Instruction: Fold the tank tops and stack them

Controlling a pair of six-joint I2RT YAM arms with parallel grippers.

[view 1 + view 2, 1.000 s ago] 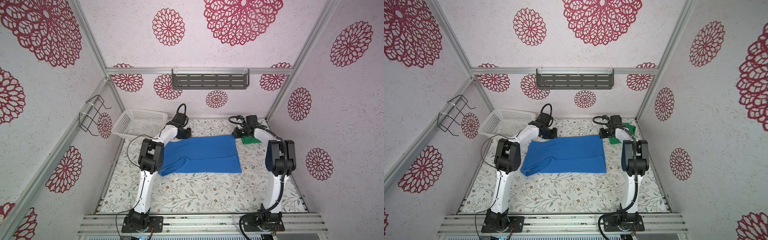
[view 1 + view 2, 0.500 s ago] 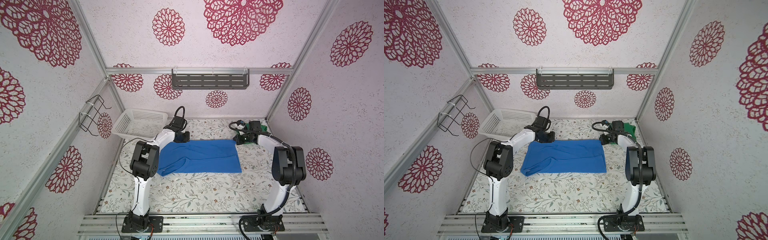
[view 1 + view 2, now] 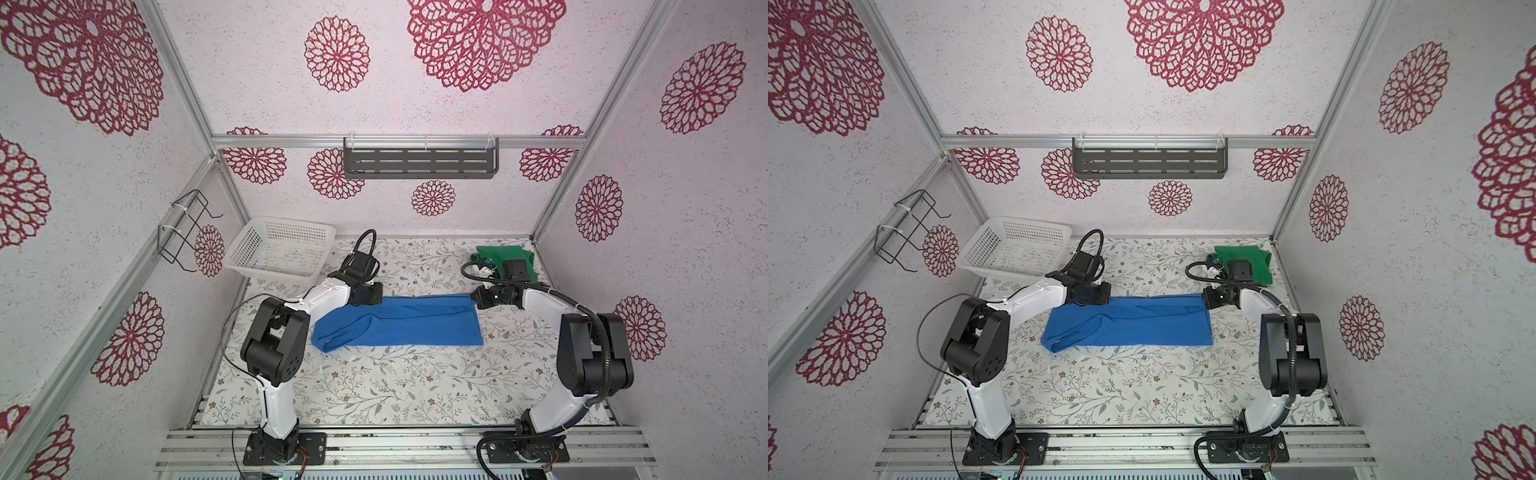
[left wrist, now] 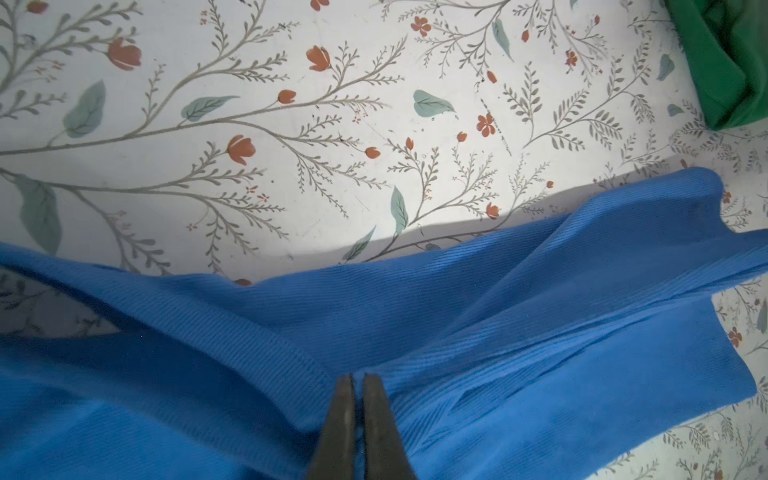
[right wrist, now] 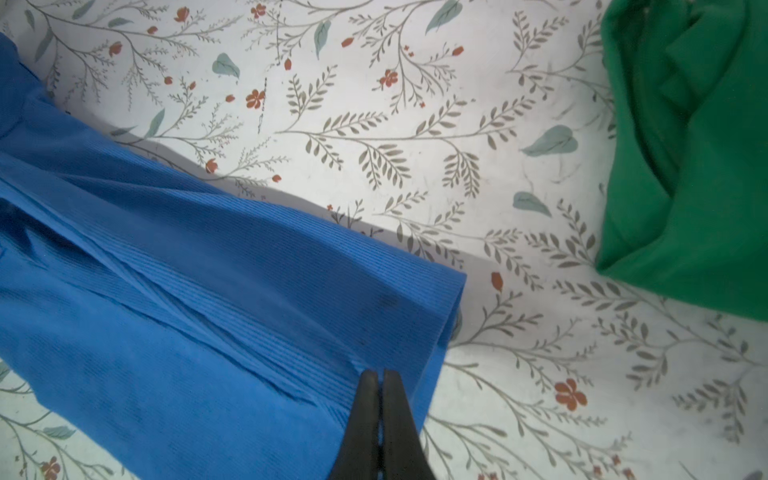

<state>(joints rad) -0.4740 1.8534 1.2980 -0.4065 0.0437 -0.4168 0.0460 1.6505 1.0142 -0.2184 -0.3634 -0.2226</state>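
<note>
The blue tank top (image 3: 399,322) (image 3: 1133,324) lies spread across the middle of the floral table, with a fold bulging at its left end. My left gripper (image 3: 376,297) (image 4: 359,376) is shut on its far left edge, and blue cloth (image 4: 498,311) bunches around the tips. My right gripper (image 3: 473,297) (image 5: 380,372) is shut on the far right corner of the blue cloth (image 5: 166,291). The far edge is lifted between the two grips. The green tank top (image 3: 496,251) (image 3: 1237,252) (image 5: 685,166) (image 4: 723,62) lies crumpled in the back right corner, partly behind my right wrist.
A white perforated basket (image 3: 291,223) (image 3: 1025,222) leans in the back left corner, close behind my left wrist. A grey shelf (image 3: 419,164) hangs on the back wall and a wire rack (image 3: 183,232) on the left wall. Walls enclose three sides.
Both grippers, still shut on the blue top's far edge, have drawn it toward the front, so the cloth spans less depth. Both elbows have swung outward and forward.
</note>
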